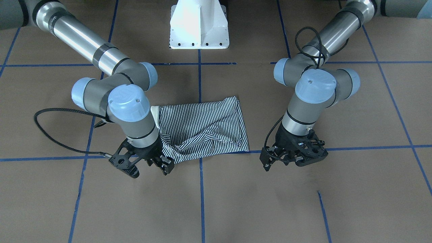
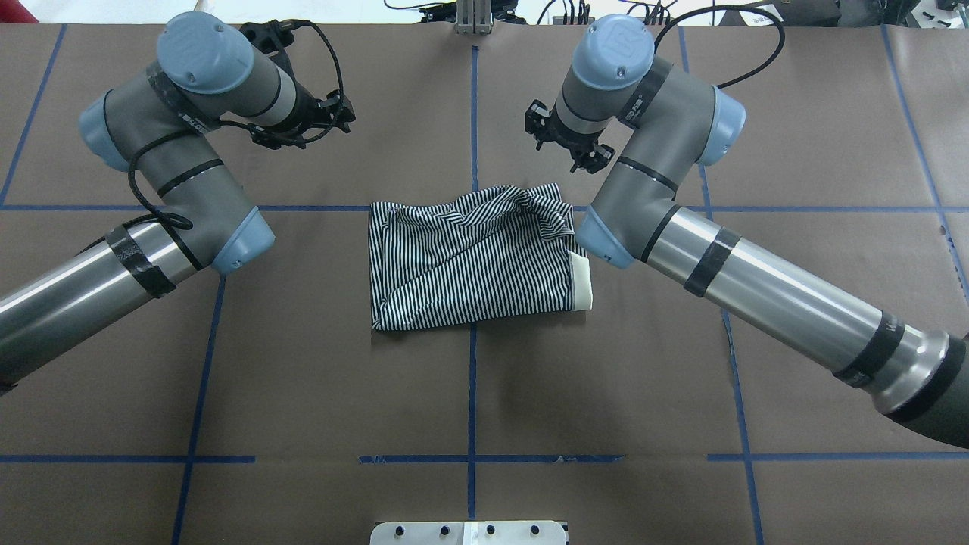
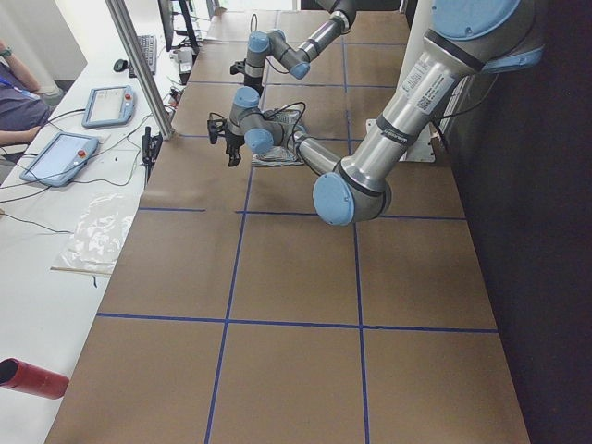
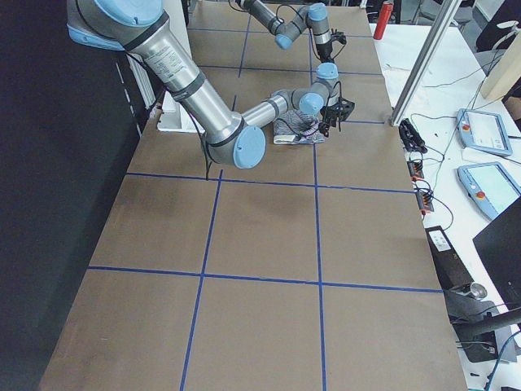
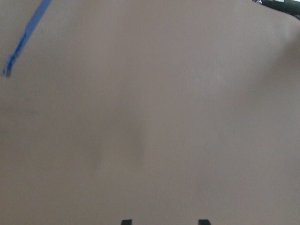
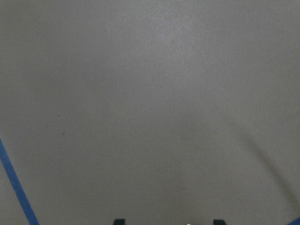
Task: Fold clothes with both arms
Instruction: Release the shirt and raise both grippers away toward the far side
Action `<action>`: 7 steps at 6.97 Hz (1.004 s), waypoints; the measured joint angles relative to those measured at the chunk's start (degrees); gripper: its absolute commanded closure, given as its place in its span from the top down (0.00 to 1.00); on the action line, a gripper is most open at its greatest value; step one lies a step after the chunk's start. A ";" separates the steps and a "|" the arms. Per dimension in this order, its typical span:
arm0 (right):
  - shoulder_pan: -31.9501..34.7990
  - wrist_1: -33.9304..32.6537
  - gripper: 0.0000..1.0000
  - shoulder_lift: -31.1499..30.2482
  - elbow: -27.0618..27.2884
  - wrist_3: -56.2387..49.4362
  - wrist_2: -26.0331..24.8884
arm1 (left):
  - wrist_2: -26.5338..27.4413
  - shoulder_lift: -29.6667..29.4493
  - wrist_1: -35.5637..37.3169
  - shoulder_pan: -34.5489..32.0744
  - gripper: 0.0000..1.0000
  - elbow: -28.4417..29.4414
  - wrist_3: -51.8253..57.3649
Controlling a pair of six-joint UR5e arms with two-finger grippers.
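Close under both wrist cameras, nothing but plain brown table paper [image 5: 150,117] crossed by blue tape [image 5: 28,35]. At the bottom edge of the left wrist view, two black fingertips [image 5: 126,221] set wide apart. Likewise in the right wrist view, with only paper between. Hence jaws spread and empty on both the left gripper [image 1: 292,157] and the right gripper [image 1: 148,165].

Farther off, at the middle of the table and across the centre tape line, the polo shirt [image 1: 202,125]. Folded into a rough rectangle of thin navy-and-white stripes, with the cream collar [image 2: 581,281] peeking out at the end toward the robot's right. Fairly flat on the robot's side. Bunched and creased along the far edge, with a diagonal ridge across the top layer.

Right gripper just beside the shirt's far corner at the collar end; whether touching the cloth, impossible to tell. Left gripper apart from the opposite end, above bare paper by a tape line.
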 measured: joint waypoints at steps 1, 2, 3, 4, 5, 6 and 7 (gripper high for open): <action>1.33 -0.15 1.00 0.52 -0.58 -2.75 2.34 | -2.01 0.54 -0.17 -0.38 1.00 -0.45 1.54; 2.05 -1.60 1.00 1.08 -0.26 -5.95 4.35 | -4.12 1.66 -0.49 -0.48 1.00 -1.78 2.95; 2.94 -5.61 1.00 1.47 1.11 -11.26 5.83 | -5.12 2.44 -1.25 0.18 0.94 -2.88 2.83; 4.54 -11.44 1.00 1.60 3.26 -19.09 7.15 | -4.86 2.49 -2.06 2.10 0.85 -3.24 0.80; 6.66 -15.40 1.00 1.44 4.77 -25.85 8.96 | -3.11 1.94 -2.51 4.72 0.72 -3.21 -1.95; 8.44 -17.12 1.00 1.11 5.42 -29.87 10.85 | -1.52 1.21 -2.67 6.73 0.59 -3.07 -4.03; 9.35 -17.71 1.00 0.89 5.63 -31.42 11.71 | -0.82 0.69 -2.67 8.23 0.48 -2.94 -5.16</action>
